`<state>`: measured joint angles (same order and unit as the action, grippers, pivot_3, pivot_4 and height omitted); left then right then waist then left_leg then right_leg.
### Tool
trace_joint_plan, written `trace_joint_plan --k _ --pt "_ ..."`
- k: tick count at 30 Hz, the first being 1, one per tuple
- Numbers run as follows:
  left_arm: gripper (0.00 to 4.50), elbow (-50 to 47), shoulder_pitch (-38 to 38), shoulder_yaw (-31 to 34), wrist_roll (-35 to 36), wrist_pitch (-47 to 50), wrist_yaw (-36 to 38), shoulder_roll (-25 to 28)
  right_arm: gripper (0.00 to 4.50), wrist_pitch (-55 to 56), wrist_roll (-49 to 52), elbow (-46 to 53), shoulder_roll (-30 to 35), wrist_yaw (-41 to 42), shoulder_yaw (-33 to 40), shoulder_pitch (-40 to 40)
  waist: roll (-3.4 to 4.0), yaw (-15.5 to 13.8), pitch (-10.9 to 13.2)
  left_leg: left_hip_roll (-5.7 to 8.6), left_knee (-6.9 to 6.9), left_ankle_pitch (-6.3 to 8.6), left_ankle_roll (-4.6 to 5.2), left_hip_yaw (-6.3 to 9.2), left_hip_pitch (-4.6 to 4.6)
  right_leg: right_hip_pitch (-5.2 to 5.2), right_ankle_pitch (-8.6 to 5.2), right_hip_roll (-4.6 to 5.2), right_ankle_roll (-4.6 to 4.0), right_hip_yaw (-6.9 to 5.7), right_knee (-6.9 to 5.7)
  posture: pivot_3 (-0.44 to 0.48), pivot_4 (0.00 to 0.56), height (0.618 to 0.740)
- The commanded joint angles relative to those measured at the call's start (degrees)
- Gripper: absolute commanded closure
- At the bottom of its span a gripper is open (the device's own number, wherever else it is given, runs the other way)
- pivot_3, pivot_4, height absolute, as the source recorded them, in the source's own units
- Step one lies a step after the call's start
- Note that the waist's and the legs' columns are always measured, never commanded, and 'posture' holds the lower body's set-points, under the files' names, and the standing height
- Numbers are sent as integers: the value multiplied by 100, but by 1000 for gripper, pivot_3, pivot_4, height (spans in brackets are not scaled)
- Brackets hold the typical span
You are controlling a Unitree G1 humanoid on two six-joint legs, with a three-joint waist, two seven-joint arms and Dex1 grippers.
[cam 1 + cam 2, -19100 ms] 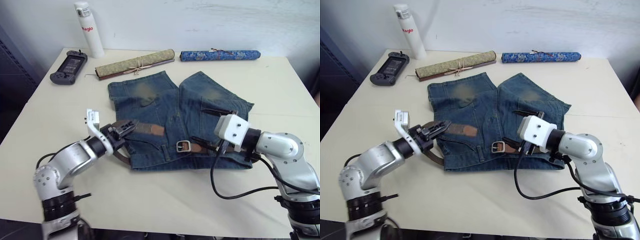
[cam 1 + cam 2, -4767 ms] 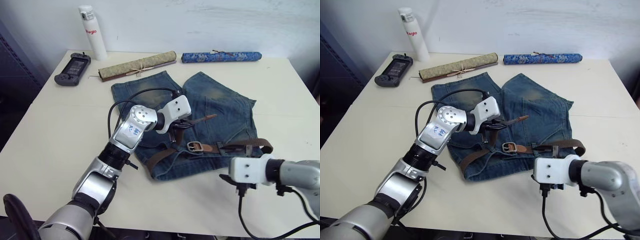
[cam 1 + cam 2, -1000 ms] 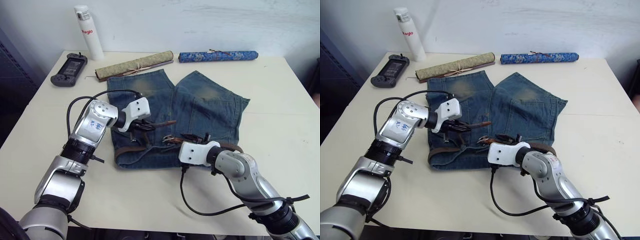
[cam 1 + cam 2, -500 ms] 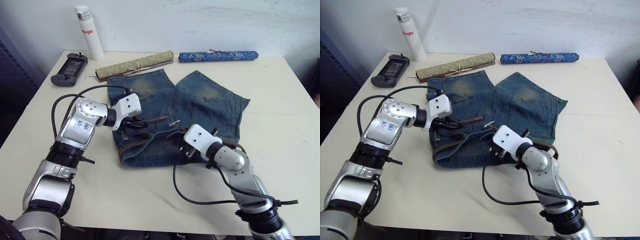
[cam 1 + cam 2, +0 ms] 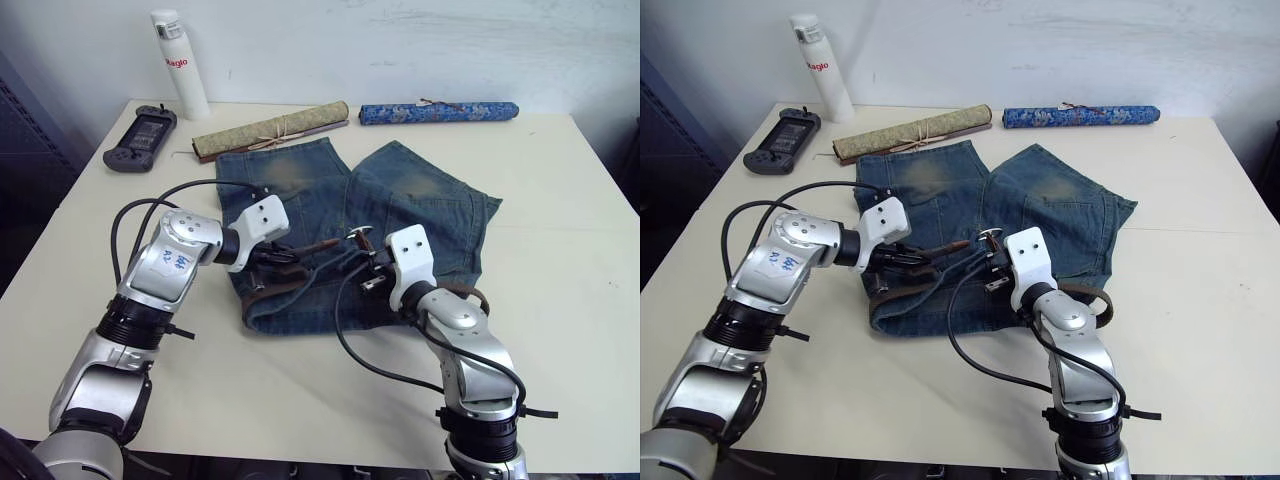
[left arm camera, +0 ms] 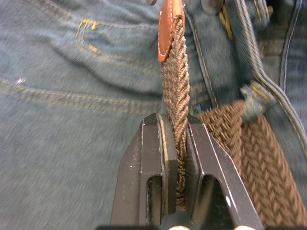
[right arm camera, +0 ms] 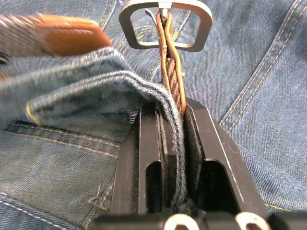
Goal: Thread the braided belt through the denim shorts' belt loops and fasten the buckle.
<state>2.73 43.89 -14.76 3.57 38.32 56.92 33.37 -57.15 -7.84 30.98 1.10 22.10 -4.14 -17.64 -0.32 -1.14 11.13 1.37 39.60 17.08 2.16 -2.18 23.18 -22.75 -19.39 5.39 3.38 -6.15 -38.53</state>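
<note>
While the belt tip (image 6: 169, 28) is clamped by the left gripper (image 6: 175, 158) and the buckle (image 7: 165, 24) end (with a denim fold) by the right gripper (image 7: 170, 158), the tip should be fed squarely into the buckle.

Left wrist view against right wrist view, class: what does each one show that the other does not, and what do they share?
The left wrist view alone shows the left gripper shut on the braided belt just behind its tan leather tip, with another stretch of the belt passing under a belt loop.

The right wrist view alone shows the silver buckle held up ahead of the right gripper, which pinches the strap behind it together with a fold of denim.

Both show the denim shorts beneath and a gripper clamped on the same belt.
</note>
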Motion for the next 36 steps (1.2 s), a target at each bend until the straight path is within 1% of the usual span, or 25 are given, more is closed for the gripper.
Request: trace_joint_plan --k 1,7,17,29,36 --pt "4500 -39 126 -69 6 37 -111 -151 4476 -27 214 398 4 -117 -67 2 0 0 0 0 -1 0 0 -1 0 -1 0 0 0 1 0 0 150 686" --pt "4500 69 206 -113 10 50 -231 -379 4476 -40 413 494 84 -216 -189 35 0 2 0 0 -3 0 0 -3 0 -3 0 0 0 2 0 0 150 686" --pt "4500 179 273 -1 19 207 -499 -480 4476 -90 621 512 213 -479 -126 104 0 1 0 0 -7 0 0 -4 0 -4 0 0 0 3 3 0 150 686" --pt "4500 -167 353 123 222 588 -793 -745 4476 -270 854 353 275 -857 156 164 0 -15 0 0 -8 0 -1 -4 2 -4 0 1 0 3 17 0 150 686" --pt "4500 -309 364 21 246 730 -923 -895 4476 -229 1078 394 324 -820 -4 150 0 -4 0 0 -14 -1 -2 -4 1 -4 0 0 0 3 23 0 150 686"
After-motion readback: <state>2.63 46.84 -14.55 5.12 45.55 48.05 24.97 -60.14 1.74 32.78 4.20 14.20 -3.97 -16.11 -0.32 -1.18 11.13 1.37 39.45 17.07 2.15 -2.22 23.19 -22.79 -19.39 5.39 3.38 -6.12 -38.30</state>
